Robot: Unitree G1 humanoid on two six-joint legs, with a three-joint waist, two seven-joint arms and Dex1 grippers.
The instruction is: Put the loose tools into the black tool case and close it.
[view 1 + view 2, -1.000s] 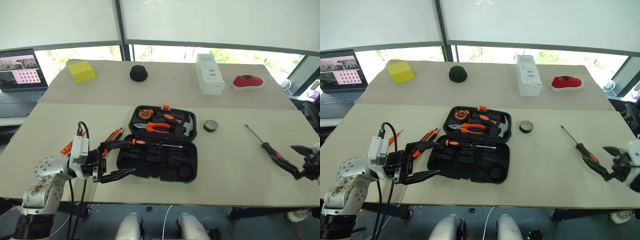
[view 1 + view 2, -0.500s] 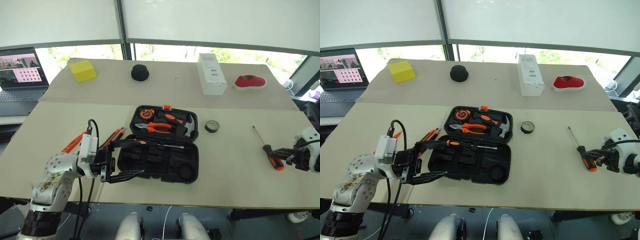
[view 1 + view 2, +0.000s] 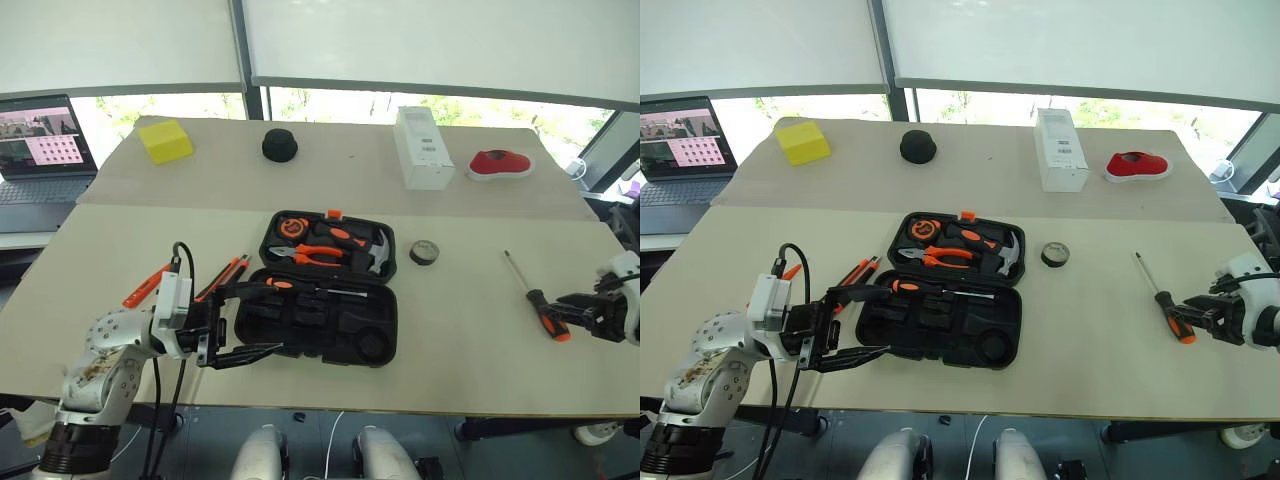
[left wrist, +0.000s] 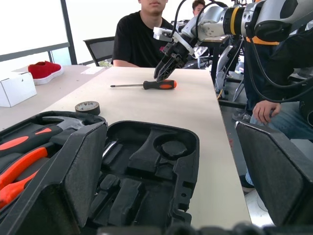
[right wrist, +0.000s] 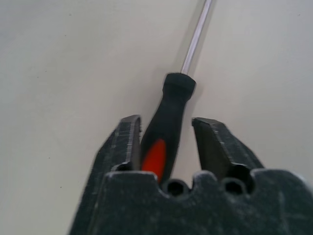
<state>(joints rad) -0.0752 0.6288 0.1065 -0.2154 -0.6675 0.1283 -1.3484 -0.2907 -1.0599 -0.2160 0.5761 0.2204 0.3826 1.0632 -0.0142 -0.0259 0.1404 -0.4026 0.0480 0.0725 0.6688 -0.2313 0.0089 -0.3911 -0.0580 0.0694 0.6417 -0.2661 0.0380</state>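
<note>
The black tool case [image 3: 325,318] lies open at the table's middle, with pliers, hammer and tape measure in its far half and a black-and-orange screwdriver [image 3: 300,287] along the hinge. My left gripper [image 3: 270,317] stands open at the case's left end. A utility knife [image 3: 228,273] and an orange tester screwdriver [image 3: 147,285] lie left of the case, a dark tape roll [image 3: 424,252] to its right. Another screwdriver [image 3: 540,305] lies far right. My right gripper [image 5: 166,128] straddles its handle [image 5: 168,110], open, one finger against it.
On the far table stand a yellow block [image 3: 165,141], a round black object [image 3: 279,146], a white box [image 3: 420,148] and a red shoe [image 3: 499,163]. A laptop [image 3: 40,150] is far left. People [image 4: 146,34] sit beyond the table's right end.
My right gripper, wide open a second ago, has moved down over the screwdriver handle and is still open. The screwdriver stays on the table. The left gripper has kept still.
</note>
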